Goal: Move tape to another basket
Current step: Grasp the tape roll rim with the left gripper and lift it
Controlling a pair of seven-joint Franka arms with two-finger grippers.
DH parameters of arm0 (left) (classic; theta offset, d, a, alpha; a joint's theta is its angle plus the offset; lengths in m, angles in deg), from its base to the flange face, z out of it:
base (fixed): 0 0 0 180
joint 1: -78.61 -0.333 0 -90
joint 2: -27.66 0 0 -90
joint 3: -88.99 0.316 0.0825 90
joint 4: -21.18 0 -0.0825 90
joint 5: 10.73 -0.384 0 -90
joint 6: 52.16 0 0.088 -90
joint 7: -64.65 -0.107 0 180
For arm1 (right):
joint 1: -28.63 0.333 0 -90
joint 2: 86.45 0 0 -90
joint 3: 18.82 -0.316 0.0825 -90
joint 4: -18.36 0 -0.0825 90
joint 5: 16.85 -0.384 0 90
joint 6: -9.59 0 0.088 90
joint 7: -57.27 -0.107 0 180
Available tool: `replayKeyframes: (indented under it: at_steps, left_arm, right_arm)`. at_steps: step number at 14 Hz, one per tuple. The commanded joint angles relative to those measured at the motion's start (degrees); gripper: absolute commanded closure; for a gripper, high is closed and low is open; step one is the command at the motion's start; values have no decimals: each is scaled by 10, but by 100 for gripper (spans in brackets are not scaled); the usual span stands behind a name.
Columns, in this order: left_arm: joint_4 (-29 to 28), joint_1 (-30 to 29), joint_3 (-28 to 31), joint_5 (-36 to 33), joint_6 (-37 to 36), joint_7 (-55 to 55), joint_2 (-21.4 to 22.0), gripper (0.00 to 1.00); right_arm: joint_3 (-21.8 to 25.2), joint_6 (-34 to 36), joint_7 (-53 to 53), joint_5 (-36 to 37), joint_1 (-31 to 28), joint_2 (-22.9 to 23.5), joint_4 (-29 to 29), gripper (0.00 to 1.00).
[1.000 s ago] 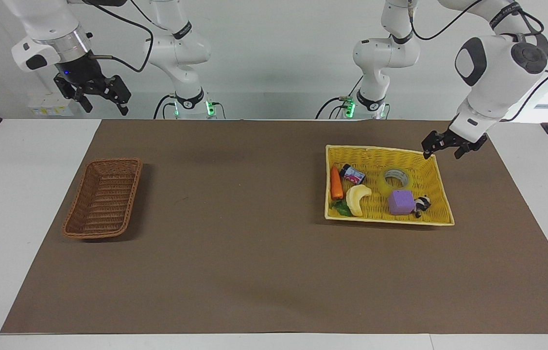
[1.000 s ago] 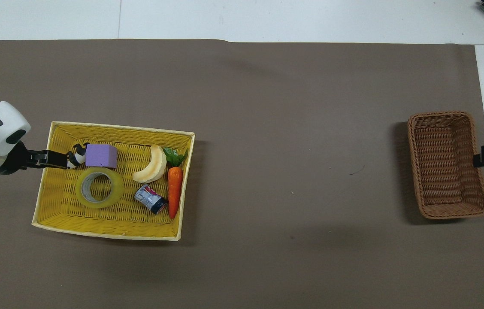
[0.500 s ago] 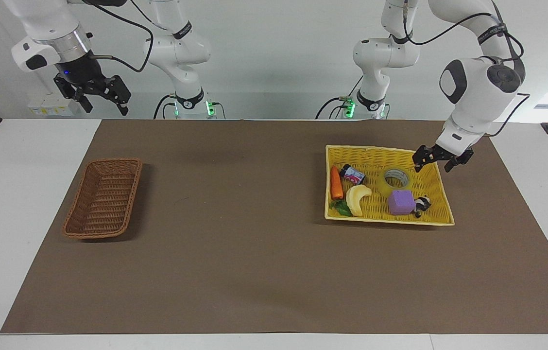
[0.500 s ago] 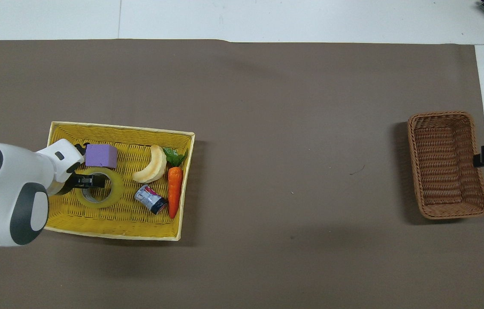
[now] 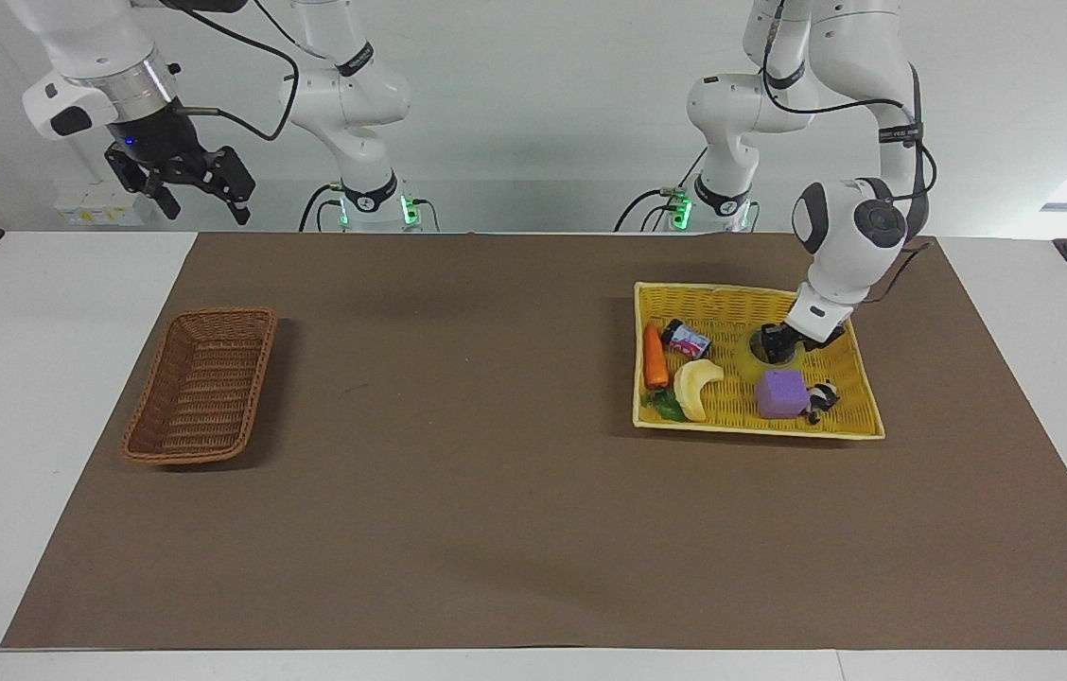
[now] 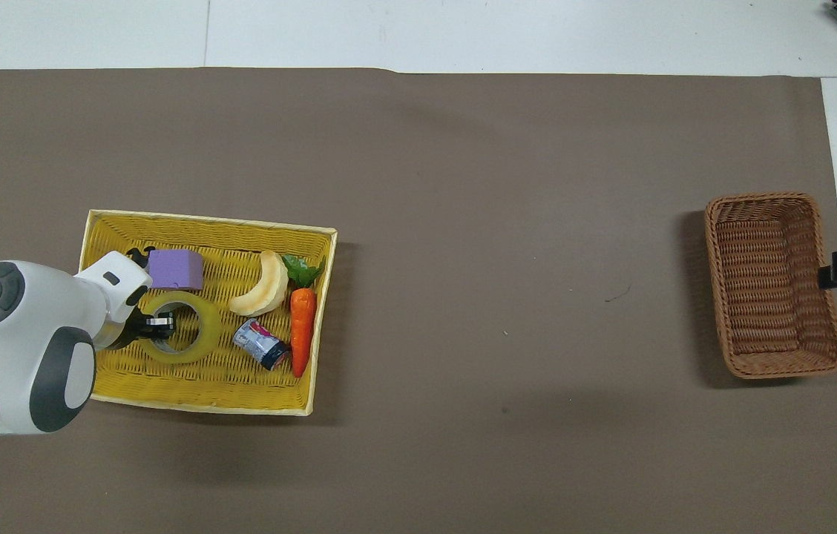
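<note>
The tape [image 5: 749, 358] lies flat in the yellow basket [image 5: 751, 430], beside a purple block. It also shows in the overhead view [image 6: 200, 338]. My left gripper [image 5: 787, 342] is down at the tape, closing on its wall, with one finger [image 6: 160, 322] in the roll's core and the other outside its wall, hidden under the wrist. The brown wicker basket [image 5: 198, 461] stands empty toward the right arm's end of the table and shows in the overhead view [image 6: 763, 198]. My right gripper [image 5: 202, 203] waits raised and open, beside the brown basket's end nearer the robots.
The yellow basket [image 6: 203, 404] also holds a carrot [image 5: 654, 357], a banana [image 5: 696, 386], a purple block [image 5: 781, 393], a small can [image 5: 688, 340] and a black-and-white toy [image 5: 821, 397]. A brown mat [image 5: 458, 492] covers the table between the baskets.
My left gripper came in from the yellow basket's rim and dropped down onto the tape, one finger entering its core. The tape shifted slightly. The right arm has not moved.
</note>
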Motion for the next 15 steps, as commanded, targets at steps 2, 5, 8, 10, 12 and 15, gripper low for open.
replayKeyframes:
  at_steps: [2, 5, 8, 10, 12, 15]
  left_arm:
    - [89, 6, 8, -4, -109, 17, -8, 100]
    - [184, 2, 8, -4, -239, 9, -16, 100]
    - [269, 3, 8, -5, -328, 5, -24, 100]
    - [315, 4, 8, -5, -351, -23, -21, 100]
    - [374, 3, 8, -5, -376, -56, -20, 100]
    - [413, 2, 13, -11, -411, -65, 4, 100]
  right_arm:
    - [-3, -6, -2, 1, -1, -11, -10, 0]
    - [-3, -6, -2, 1, -1, -11, -10, 0]
    - [-3, -6, -2, 1, -1, -11, -11, 0]
    - [-3, -6, -2, 1, -1, -10, -11, 0]
    - [-3, -6, -2, 1, -1, -11, -10, 0]
    - [-3, -6, -2, 1, -2, -11, -10, 0]
